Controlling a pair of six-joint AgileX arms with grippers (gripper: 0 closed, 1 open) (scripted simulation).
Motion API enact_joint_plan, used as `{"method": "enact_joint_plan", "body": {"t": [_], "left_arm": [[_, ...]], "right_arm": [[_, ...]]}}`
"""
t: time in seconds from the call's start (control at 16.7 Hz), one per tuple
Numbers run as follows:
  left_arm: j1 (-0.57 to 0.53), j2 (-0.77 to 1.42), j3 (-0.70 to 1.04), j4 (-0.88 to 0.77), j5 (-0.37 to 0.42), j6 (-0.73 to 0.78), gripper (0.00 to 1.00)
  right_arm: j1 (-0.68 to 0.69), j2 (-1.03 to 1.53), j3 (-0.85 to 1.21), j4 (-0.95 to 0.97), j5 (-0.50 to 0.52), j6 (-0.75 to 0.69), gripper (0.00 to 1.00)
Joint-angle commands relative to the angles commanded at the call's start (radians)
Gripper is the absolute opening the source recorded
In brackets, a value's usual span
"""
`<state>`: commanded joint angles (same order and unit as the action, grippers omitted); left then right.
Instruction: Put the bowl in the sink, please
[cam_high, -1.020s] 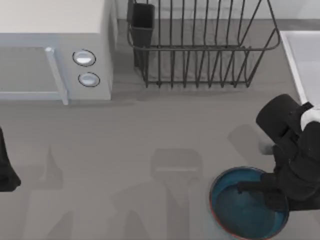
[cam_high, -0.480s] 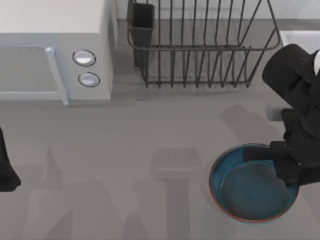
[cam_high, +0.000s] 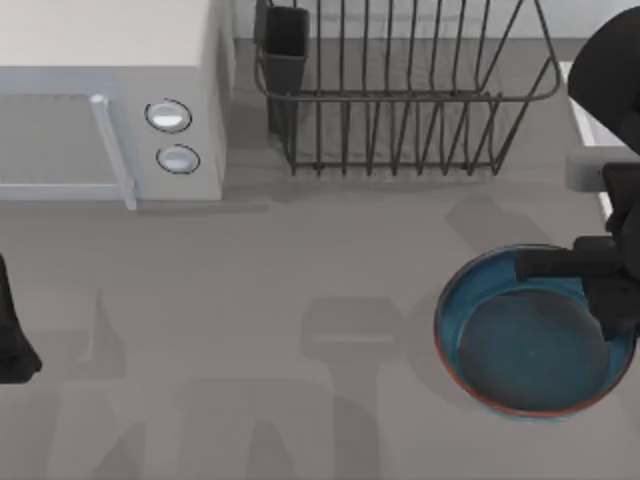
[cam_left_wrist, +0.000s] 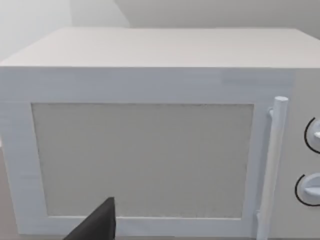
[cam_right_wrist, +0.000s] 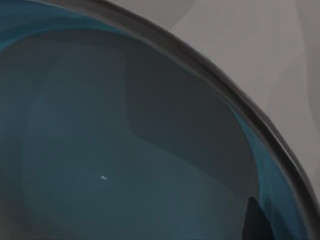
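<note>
Bowl (cam_high: 530, 345) hangs from right gripper (cam_high: 600, 285) clamped on its rim

The right arm comes in along the right edge of the top view, its dark bulk filling the upper right corner and running down to mid-right. The right gripper (cam_high: 600, 285) sits at mid-right, one dark finger reaching leftward, closed on the bowl (cam_high: 530, 350) at its rim. The left arm sits parked at the lower left edge.
</note>
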<state>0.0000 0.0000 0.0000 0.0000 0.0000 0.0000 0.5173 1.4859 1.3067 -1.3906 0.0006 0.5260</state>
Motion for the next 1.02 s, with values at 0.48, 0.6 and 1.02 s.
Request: {"method": "enact_joint_plan", "body": {"t": [0.48,0.6,1.02], "left_arm": [[0.000,0.000,0.000,0.000,0.000,0.000,1.00],[0.000,0.000,0.000,0.000,0.000,0.000,1.00],[0.000,0.000,0.000,0.000,0.000,0.000,1.00]], "right_arm": [[-0.122,0.012,-0.026,0.151,-0.049,-0.052,0.00],[-0.217,0.023,-0.051,0.282,-0.086,-0.090,0.00],[-0.615,0.071,-0.225,0.982,-0.243,-0.256,0.00]]}}
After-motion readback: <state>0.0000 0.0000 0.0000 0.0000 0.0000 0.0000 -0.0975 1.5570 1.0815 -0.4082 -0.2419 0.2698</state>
